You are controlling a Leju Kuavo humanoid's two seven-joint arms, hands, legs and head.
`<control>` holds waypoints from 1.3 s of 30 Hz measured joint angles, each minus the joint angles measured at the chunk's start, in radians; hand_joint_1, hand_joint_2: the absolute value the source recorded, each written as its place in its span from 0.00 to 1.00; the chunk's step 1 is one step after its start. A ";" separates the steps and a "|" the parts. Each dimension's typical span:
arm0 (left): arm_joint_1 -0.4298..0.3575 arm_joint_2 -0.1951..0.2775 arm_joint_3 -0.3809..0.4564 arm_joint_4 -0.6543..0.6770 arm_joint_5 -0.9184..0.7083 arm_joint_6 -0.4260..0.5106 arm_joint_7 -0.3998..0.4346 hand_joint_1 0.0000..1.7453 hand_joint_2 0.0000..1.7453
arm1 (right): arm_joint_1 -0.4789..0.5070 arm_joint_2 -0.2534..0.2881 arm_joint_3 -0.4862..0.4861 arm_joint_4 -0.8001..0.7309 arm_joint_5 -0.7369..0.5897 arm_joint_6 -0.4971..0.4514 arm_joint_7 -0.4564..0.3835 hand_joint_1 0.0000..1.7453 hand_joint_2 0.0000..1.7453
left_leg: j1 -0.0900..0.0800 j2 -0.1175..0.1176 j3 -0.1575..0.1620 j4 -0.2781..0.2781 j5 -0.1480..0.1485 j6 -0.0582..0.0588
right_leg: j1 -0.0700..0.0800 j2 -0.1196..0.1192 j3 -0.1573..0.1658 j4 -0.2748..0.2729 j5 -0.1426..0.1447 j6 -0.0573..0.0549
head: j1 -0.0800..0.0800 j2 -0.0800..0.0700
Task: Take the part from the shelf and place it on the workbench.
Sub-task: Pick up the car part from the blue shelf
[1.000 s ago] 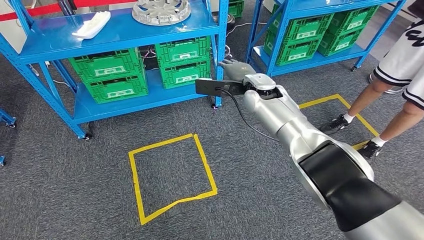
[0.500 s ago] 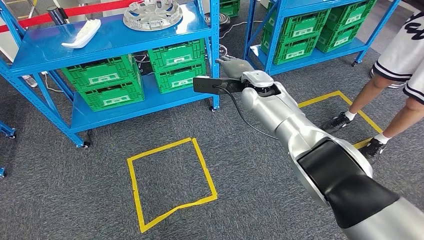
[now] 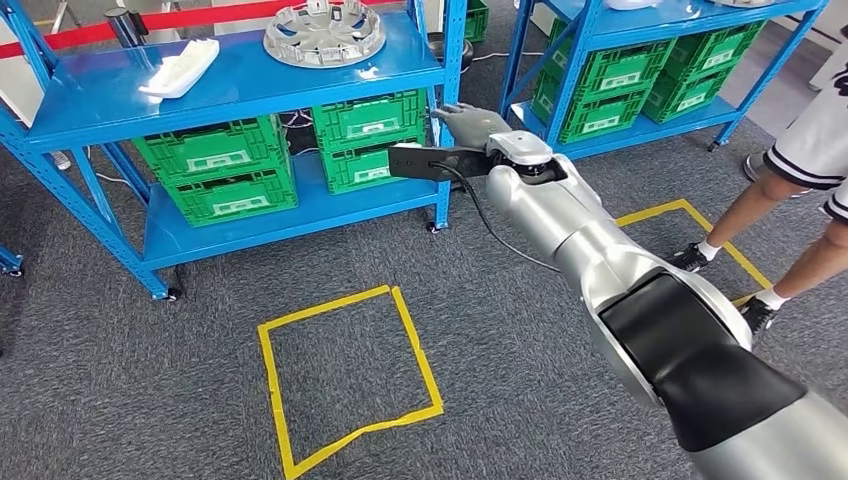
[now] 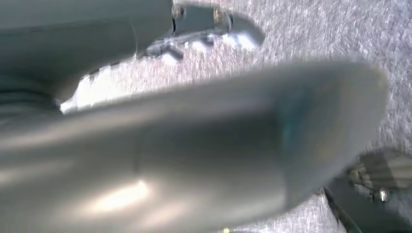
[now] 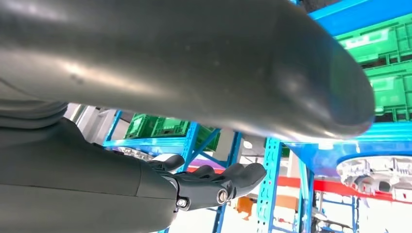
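On the blue shelf's top board [image 3: 260, 80] lie a silver wheel cover [image 3: 323, 32] and a long white moulded part [image 3: 180, 68]. My right arm reaches forward, and my right hand [image 3: 470, 122] hangs beside the shelf's right post, below the top board and right of the wheel cover. In the right wrist view the right hand [image 5: 214, 184] has its fingers stretched out and holds nothing, with the wheel cover [image 5: 374, 174] seen upside down beyond it. My left hand [image 4: 204, 155] is blurred over the grey carpet, nothing in it, its thumb apart from the dark fingers [image 4: 384, 174].
Green crates [image 3: 215, 165] fill the lower level of the shelf. A second blue shelf [image 3: 640, 60] with more green crates stands to the right. A person's legs [image 3: 790, 190] are at the right edge, near yellow floor tape. Another yellow tape square [image 3: 345, 375] marks the carpet ahead.
The whole view has shifted a little, so the camera moved. My right hand stays stretched out by the shelf post, slightly higher against the shelf than before.
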 joint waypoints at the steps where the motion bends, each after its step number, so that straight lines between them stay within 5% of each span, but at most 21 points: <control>1: 0.001 0.000 0.000 0.000 -0.001 0.000 0.000 0.00 0.00 | -0.001 -0.003 0.001 0.001 0.000 0.002 -0.002 0.00 0.00 | -0.001 0.000 0.015 0.000 -0.011 -0.001 | 0.001 0.000 0.004 -0.047 0.035 -0.004 | 0.000 0.000; 3: -0.001 -0.001 0.000 0.001 -0.005 0.000 0.002 0.00 0.00 | -0.003 -0.008 0.004 0.002 -0.004 0.003 -0.005 0.00 0.00 | -0.003 0.000 0.043 0.001 -0.036 -0.007 | 0.006 -0.002 0.030 -0.181 0.137 -0.015 | -0.001 0.000; 5: -0.004 -0.002 0.000 0.001 -0.010 0.000 0.004 0.00 0.00 | -0.005 -0.013 0.009 0.004 -0.010 0.004 -0.006 0.00 0.00 | -0.004 0.000 0.062 0.001 -0.056 -0.018 | 0.013 -0.003 0.051 -0.252 0.184 -0.026 | -0.001 0.000; 9: -0.009 -0.002 0.001 0.000 -0.013 0.001 0.005 0.00 0.00 | -0.021 -0.015 0.015 0.005 -0.019 0.003 -0.007 0.00 0.00 | -0.003 0.002 0.060 0.054 -0.052 -0.043 | 0.010 -0.001 0.094 -0.264 0.156 -0.049 | -0.001 0.000; 11: -0.010 -0.003 0.001 0.000 -0.015 0.001 0.005 0.00 0.00 | -0.028 -0.014 0.017 0.005 -0.023 0.003 -0.009 0.00 0.00 | 0.000 0.003 -0.012 0.167 -0.055 -0.053 | 0.007 0.001 0.124 -0.267 0.136 -0.058 | -0.004 0.000; 13: -0.008 -0.004 0.002 0.001 -0.016 0.001 0.006 0.00 0.00 | -0.027 -0.014 0.020 0.006 -0.025 0.004 -0.012 0.00 0.00 | 0.003 0.003 -0.103 0.268 -0.104 -0.059 | 0.006 0.001 0.153 -0.267 0.111 -0.059 | -0.005 0.000; 15: -0.004 -0.004 0.004 0.001 -0.017 0.001 0.008 0.00 0.00 | -0.025 -0.013 0.024 0.006 -0.027 0.005 -0.013 0.00 0.00 | 0.003 0.003 -0.158 0.276 -0.142 -0.059 | 0.004 0.002 0.186 -0.267 0.084 -0.058 | -0.005 0.000; 16: -0.002 -0.003 0.005 0.001 -0.018 0.001 0.008 0.00 0.00 | -0.025 -0.013 0.027 0.006 -0.030 0.005 -0.014 0.00 0.00 | 0.004 0.004 -0.167 0.241 -0.129 -0.058 | 0.003 0.003 0.205 -0.267 0.069 -0.056 | -0.005 0.000; 17: 0.000 -0.003 0.007 0.001 -0.020 0.001 0.008 0.00 0.00 | -0.024 -0.012 0.029 0.007 -0.033 0.005 -0.014 0.00 0.00 | 0.004 0.004 -0.166 0.184 -0.082 -0.056 | 0.002 0.003 0.222 -0.268 0.054 -0.053 | -0.005 0.000; 20: 0.005 -0.002 0.011 0.005 -0.025 0.001 0.008 0.00 0.00 | -0.022 -0.010 0.041 0.012 -0.041 0.005 -0.014 0.00 0.00 | 0.000 0.009 -0.155 0.029 0.108 -0.044 | 0.005 0.006 0.258 -0.271 0.014 -0.038 | -0.010 0.000; 22: 0.006 -0.002 0.013 0.006 -0.028 0.001 0.008 0.00 0.00 | -0.023 -0.010 0.046 0.014 -0.044 0.004 -0.015 0.00 0.00 | -0.002 0.009 -0.143 0.012 0.123 -0.030 | 0.006 0.008 0.269 -0.271 0.009 -0.024 | -0.011 0.000; 24: 0.007 -0.003 0.015 0.006 -0.029 0.002 0.008 0.00 0.00 | -0.025 -0.013 0.048 0.014 -0.048 0.001 -0.018 0.00 0.00 | 0.000 0.008 -0.122 0.003 0.114 -0.015 | 0.003 0.006 0.260 -0.234 0.020 -0.015 | -0.008 0.000; 26: 0.007 -0.002 0.016 0.006 -0.029 0.002 0.007 0.00 0.00 | -0.025 -0.015 0.051 0.014 -0.051 0.000 -0.021 0.00 0.00 | 0.002 0.006 -0.098 -0.002 0.099 -0.004 | 0.002 0.003 0.199 -0.136 0.012 -0.010 | -0.005 0.000; 28: 0.007 -0.002 0.018 0.006 -0.027 0.005 0.004 0.00 0.00 | -0.018 -0.015 0.054 0.015 -0.051 0.000 -0.021 0.00 0.00 | 0.001 0.003 -0.076 -0.002 0.078 0.001 | 0.003 0.001 0.111 -0.027 -0.038 -0.006 | -0.003 0.000; 30: 0.011 -0.002 0.022 0.006 -0.022 0.008 0.000 0.00 0.00 | -0.010 -0.014 0.059 0.016 -0.051 0.001 -0.021 0.00 0.00 | -0.001 -0.001 -0.048 -0.002 0.054 0.000 | 0.003 0.001 0.056 -0.003 -0.071 -0.005 | -0.002 0.000; 31: 0.014 -0.002 0.025 0.006 -0.020 0.009 -0.002 0.00 0.00 | -0.008 -0.012 0.062 0.016 -0.052 0.001 -0.022 0.00 0.00 | -0.001 -0.002 -0.031 -0.001 0.041 -0.002 | 0.003 0.001 0.052 -0.037 -0.053 -0.007 | -0.002 0.000; 35: 0.019 -0.003 0.033 0.006 -0.016 0.010 -0.006 0.00 0.00 | -0.009 -0.005 0.069 0.017 -0.053 0.001 -0.020 0.00 0.00 | -0.003 -0.007 0.022 -0.001 -0.007 -0.018 | 0.009 -0.002 0.096 -0.246 0.129 -0.021 | -0.002 0.000; 39: 0.020 -0.002 0.034 0.006 -0.016 0.011 -0.005 0.00 0.00 | -0.007 0.012 0.073 0.016 -0.056 -0.013 -0.017 0.00 0.00 | -0.003 -0.009 0.043 0.023 -0.022 -0.044 | 0.010 0.002 0.125 -0.263 0.139 -0.047 | 0.000 0.000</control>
